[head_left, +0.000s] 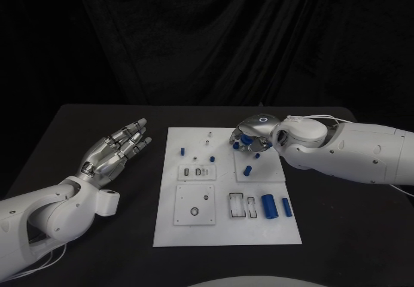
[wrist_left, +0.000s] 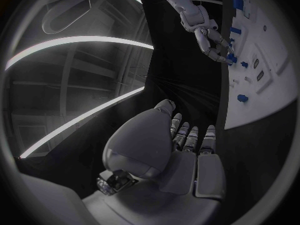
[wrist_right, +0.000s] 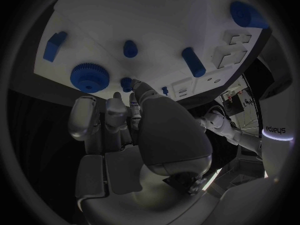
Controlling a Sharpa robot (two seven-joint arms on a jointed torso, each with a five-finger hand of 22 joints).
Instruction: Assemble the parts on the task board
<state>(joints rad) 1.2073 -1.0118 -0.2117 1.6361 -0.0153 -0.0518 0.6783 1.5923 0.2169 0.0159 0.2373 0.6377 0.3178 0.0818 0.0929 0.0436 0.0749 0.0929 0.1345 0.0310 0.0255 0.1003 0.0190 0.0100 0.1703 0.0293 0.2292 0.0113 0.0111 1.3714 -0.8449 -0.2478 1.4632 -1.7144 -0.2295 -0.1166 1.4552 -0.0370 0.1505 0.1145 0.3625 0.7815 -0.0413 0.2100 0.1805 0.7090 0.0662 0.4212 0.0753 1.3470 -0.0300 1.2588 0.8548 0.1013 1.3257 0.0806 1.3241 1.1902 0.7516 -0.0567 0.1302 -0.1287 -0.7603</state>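
The white task board lies in the middle of the table. My right hand hovers over its far right corner, fingers pointing down at the plate. In the right wrist view its thumb tip touches a small blue gear standing beside a larger blue gear; nothing is gripped. Around them stand a peg, a blue cylinder and a blue block. My left hand is held flat and empty over the black table left of the board, fingers spread.
Two blue cylinders lie at the board's near right, next to rectangular slots. Small blue pieces stand further up the board. A third blue gear sits beside cut-outs.
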